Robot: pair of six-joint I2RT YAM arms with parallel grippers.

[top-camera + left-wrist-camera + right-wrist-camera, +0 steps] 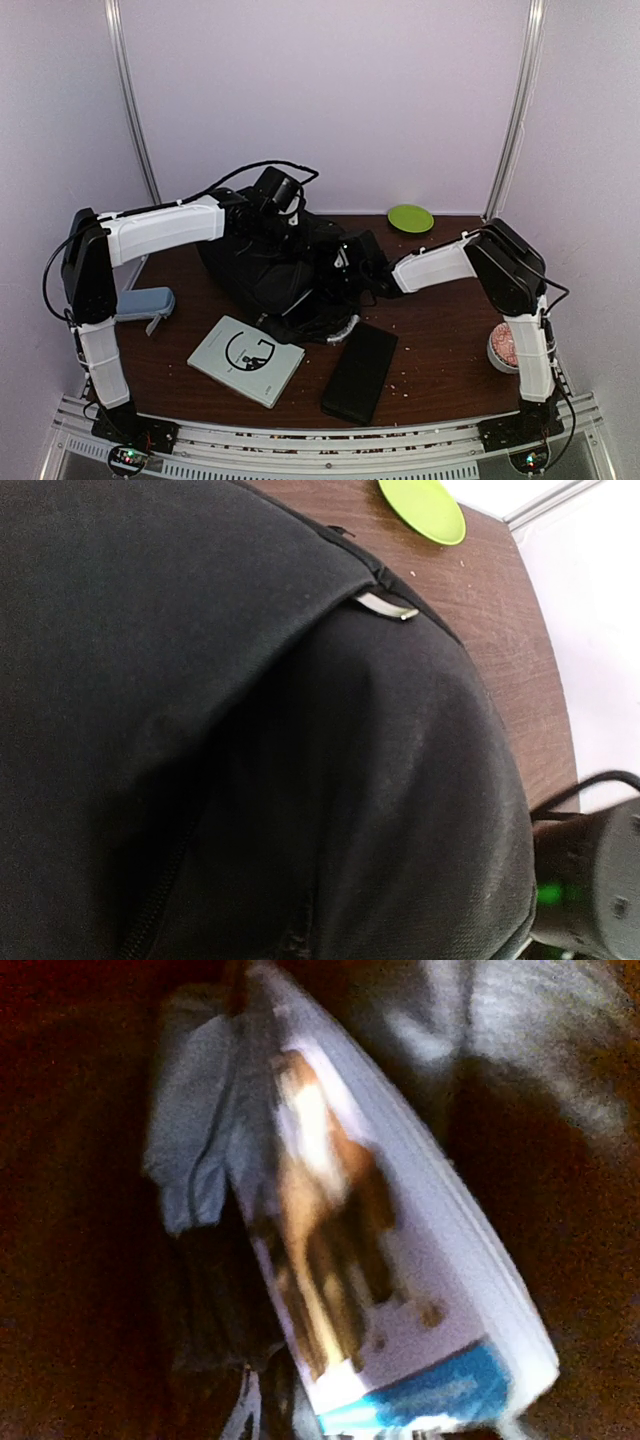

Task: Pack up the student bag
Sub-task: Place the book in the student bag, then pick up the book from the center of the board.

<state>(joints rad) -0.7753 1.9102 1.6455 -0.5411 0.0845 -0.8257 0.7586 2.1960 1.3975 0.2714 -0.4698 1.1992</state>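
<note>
The student bag [265,265] is sitting slumped at the rear middle of the surface [440,320]. My left pincer [268,215] is resting at its top with the jaws together, but black fabric is filling the left wrist view and hiding whether any cloth is being pinched. My right pincer [352,268] is reaching into the bag's right side with its fingertips out of sight, so I cannot tell how its jaws are standing; its wrist view is showing only a blurred, tilted book [370,1260] in darkness.
</note>
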